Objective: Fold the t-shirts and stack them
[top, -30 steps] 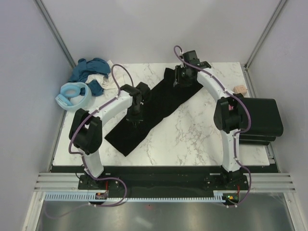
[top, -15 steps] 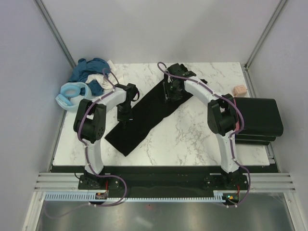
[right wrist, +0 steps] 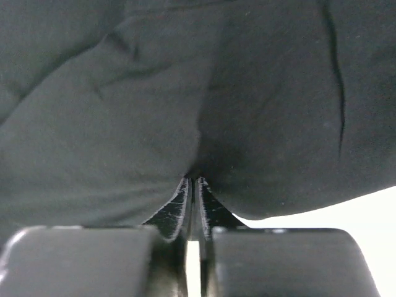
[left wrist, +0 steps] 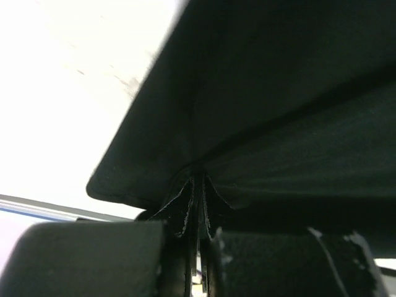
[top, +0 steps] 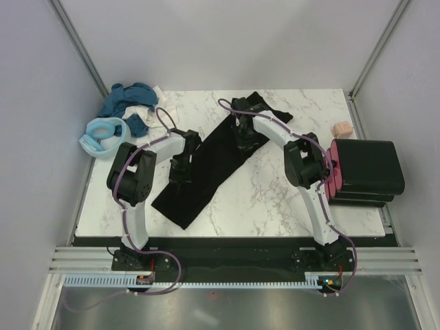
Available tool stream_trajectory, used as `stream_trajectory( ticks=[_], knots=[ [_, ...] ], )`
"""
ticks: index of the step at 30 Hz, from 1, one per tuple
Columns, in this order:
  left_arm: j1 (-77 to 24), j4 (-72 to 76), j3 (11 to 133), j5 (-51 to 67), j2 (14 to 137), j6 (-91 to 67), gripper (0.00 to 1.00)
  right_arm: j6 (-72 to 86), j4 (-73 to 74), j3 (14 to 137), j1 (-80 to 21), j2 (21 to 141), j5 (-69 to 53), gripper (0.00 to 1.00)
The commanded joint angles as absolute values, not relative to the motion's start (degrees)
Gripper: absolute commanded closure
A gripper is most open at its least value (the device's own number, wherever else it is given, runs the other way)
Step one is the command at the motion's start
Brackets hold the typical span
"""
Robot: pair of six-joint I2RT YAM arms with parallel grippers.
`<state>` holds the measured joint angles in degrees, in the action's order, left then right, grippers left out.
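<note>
- The left gripper point(left wrist: 198, 180) is seen clamped shut on the left edge of the black t-shirt point(top: 213, 157).
- The right gripper point(right wrist: 193, 182) is pinched on the same cloth, farther along.
- The strip is laid diagonally, near-left to far-right, between both arms.

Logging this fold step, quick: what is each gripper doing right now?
Left gripper: closed, pinching the black shirt.
Right gripper: closed, pinching the same black shirt.

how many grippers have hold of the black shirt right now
2. The left gripper pinches the black t-shirt near its left edge, and the right gripper pinches it nearer its far end. Neither is hidden.
</note>
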<state>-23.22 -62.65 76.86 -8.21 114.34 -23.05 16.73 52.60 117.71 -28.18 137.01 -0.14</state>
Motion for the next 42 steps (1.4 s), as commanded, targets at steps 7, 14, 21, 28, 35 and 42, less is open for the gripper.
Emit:
stream_trajectory(
  ticks=[7, 14, 21, 28, 35, 42],
  knots=[
    [-30.3, -62.1, 71.9, -1.2, 111.7, -20.7, 0.98, 16.3, 56.6, 127.6, -28.3, 145.2, 5.7, 1.00],
    [-38.8, -61.8, 71.4, 1.9, 113.0, -20.7, 0.98, 15.7, 57.1, 133.1, -25.8, 149.0, 6.2, 0.99],
    [-43.0, -60.6, 73.9, 6.7, 113.6, -21.3, 0.98, 15.1, 55.6, 137.9, -23.2, 151.1, 6.2, 0.95],
    [-46.1, -59.2, 78.2, 11.1, 115.1, -21.1, 0.98, 14.2, 53.5, 142.0, -21.5, 153.3, 6.9, 0.91],
    [-50.4, -58.3, 83.4, 13.5, 118.7, -21.0, 0.98, 15.1, 56.3, 132.9, -18.7, 148.5, 10.4, 1.00],
    [-50.2, -58.4, 83.6, 10.6, 119.0, -20.1, 0.98, 17.9, 56.3, 117.9, -18.9, 138.7, 10.7, 0.99]
  ],
)
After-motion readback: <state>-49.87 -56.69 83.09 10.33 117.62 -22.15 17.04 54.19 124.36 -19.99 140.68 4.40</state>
